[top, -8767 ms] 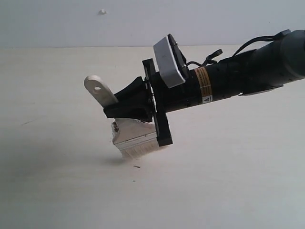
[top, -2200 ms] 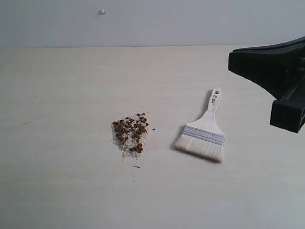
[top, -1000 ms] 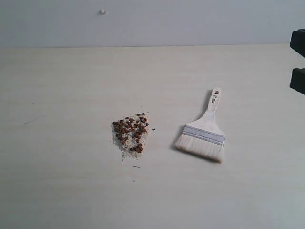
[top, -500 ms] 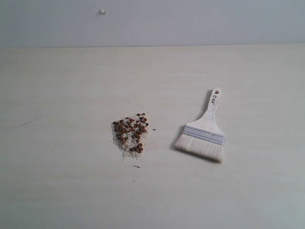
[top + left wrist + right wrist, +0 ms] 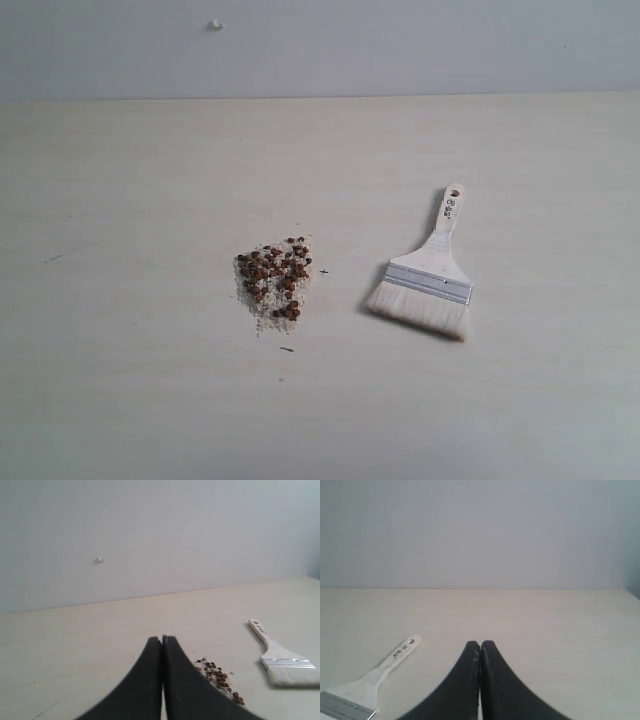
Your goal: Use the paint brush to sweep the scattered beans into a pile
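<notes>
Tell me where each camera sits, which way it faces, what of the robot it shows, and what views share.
Exterior: raised, looking down across the table to the wall; sees pile and paint brush, no arm.
Left wrist: low behind the shut left gripper, facing the wall; pile and paint brush ahead.
Right wrist: low behind the shut right gripper, facing the wall; paint brush handle visible.
Shared: paint brush in all; pile in the first two.
</notes>
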You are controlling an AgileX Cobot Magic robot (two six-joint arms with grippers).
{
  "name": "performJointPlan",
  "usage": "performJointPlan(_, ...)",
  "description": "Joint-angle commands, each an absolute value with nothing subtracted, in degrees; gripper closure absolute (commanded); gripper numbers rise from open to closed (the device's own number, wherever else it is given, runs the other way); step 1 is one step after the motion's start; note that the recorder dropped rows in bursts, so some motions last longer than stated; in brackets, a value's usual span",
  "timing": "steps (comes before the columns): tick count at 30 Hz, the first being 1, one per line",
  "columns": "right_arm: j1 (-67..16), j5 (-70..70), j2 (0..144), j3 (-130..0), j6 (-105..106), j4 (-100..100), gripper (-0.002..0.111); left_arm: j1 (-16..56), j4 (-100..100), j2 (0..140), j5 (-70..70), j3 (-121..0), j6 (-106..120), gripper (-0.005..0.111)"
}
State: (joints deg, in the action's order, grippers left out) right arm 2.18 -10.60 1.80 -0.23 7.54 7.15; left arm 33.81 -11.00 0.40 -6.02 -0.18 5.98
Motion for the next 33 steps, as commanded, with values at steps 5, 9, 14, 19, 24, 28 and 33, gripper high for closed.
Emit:
performJointPlan(5, 2.6, -15.9, 1.3, 0.0, 7.4, 2.6, 0.108, 33.7, -10.9, 0.0, -5.9, 0.0, 5.7, 0.107)
performJointPlan(9, 2.6, -15.9, 1.3, 0.0, 7.4, 2.6, 0.108, 33.7, -10.9, 0.0, -5.9, 0.0, 5.7, 0.107)
performJointPlan(14, 2.6, -15.9, 1.3, 0.0, 7.4, 2.6, 0.108, 33.7, -10.9, 0.0, -5.9, 0.0, 5.7, 0.107)
performJointPlan(19, 2.6, -15.9, 1.3, 0.0, 7.4, 2.6, 0.108, 33.7, -10.9, 0.0, -5.9, 0.0, 5.7, 0.107)
performJointPlan(24, 2.6, -15.9, 1.3, 0.0, 7.3, 2.7, 0.108, 33.7, -10.9, 0.0, -5.9, 0.0, 5.7, 0.107)
performJointPlan(28, 2.6, -15.9, 1.3, 0.0, 7.3, 2.8, 0.108, 33.7, -10.9, 0.0, -5.9, 0.0, 5.7, 0.107)
performJointPlan(33, 2.6, -15.9, 1.3, 0.0, 7.3, 2.8, 0.108, 33.9, -10.9, 0.0, -5.9, 0.0, 5.7, 0.107)
